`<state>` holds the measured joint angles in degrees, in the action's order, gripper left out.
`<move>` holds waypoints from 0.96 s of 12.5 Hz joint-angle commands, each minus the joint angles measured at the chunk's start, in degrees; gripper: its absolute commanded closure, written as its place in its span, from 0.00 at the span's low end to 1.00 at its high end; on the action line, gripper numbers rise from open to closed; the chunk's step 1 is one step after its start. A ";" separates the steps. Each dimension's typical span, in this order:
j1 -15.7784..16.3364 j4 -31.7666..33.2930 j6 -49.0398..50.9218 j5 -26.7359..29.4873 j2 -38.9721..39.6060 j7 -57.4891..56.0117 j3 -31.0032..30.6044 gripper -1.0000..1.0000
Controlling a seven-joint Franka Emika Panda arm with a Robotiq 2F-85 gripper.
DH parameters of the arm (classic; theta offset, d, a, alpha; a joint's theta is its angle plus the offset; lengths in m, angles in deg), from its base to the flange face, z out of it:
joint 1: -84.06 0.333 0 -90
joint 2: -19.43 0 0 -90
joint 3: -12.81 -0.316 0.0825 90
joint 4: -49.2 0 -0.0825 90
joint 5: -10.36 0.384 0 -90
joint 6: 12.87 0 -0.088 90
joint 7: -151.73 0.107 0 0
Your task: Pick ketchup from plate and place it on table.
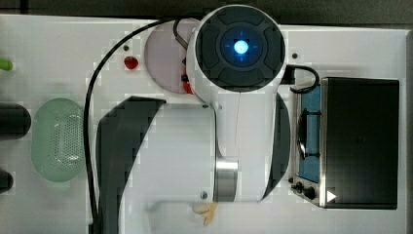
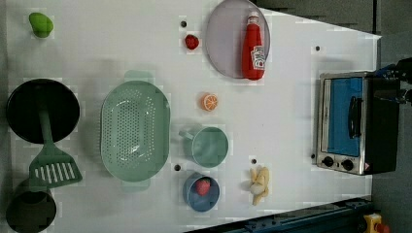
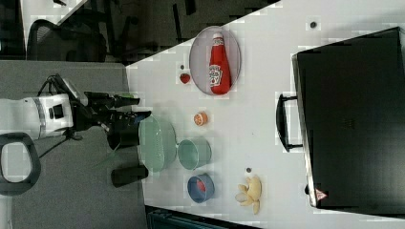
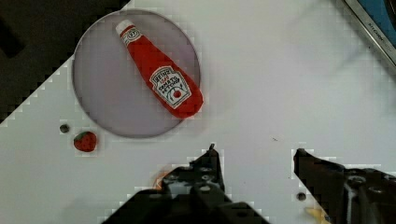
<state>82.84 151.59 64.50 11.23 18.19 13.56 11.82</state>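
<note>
Ketchup (image 4: 159,70) lies flat on its side on the plate (image 4: 100,100), cap toward the plate's far rim, base overhanging the near rim slightly in the wrist view. Not yet grasped. My gripper (image 4: 254,156) hangs above bare bench (image 4: 289,74) beside the plate, fingers spread wide, nothing between them.

In the left view the ketchup (image 2: 254,46) sits on the right half of the plate (image 2: 221,39), long axis running along the plate. A strawberry (image 2: 192,41) rests on the bench just beside the plate; an orange slice (image 2: 210,102) lies a little further off.

Step in hand, as I judge it: the approach.
- Shift over the bottle's middle, around the label, where the body is widest and most even.
- Turn the wrist so the fingers straddle the bottle across its width, not along it.
- Come straight down; stop short of pressing into the plate.
- Close gently: the bottle looks soft and could squirt sideways.
- Lift clear of the rim before moving toward open bench, away from the strawberry.
</note>
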 commanded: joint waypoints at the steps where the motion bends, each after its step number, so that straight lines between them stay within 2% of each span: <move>1: -4.67 6.94 6.80 -0.06 -10.64 1.54 -3.19 0.21; 3: -4.71 6.93 7.02 -0.07 -10.04 1.55 -3.04 0.00; 7: -4.68 6.87 5.38 -0.06 -9.33 1.25 -3.03 0.00; 12: -4.49 6.72 2.28 -0.06 -3.01 -0.19 -4.34 0.00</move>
<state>78.45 158.59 66.37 11.07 12.23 13.44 7.88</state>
